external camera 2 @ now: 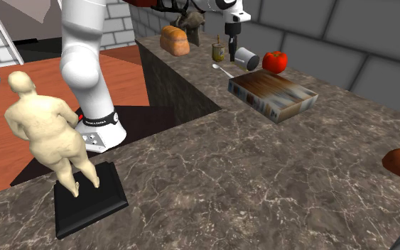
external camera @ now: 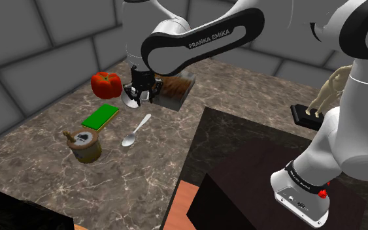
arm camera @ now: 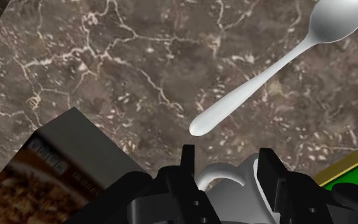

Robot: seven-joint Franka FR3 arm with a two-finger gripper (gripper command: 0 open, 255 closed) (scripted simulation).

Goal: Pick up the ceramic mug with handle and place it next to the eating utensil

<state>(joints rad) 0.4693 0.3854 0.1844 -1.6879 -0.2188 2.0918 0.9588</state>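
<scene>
Shoulder view, upper centre: black gripper [external camera: 138,93] open just above a pale grey mug [external camera: 132,99] on the marble counter [external camera: 45,170]. A white spoon [external camera: 136,131] lies just below it in frame, with a green block [external camera: 101,116] to the left. Second exterior view, top centre: the mug [external camera 2: 246,58] sits tilted under the gripper [external camera 2: 231,41], spoon [external camera 2: 223,69] near. Wrist view, bottom centre: both fingers [arm camera: 269,175] are open by the mug [arm camera: 225,184], with the spoon [arm camera: 266,70] above.
</scene>
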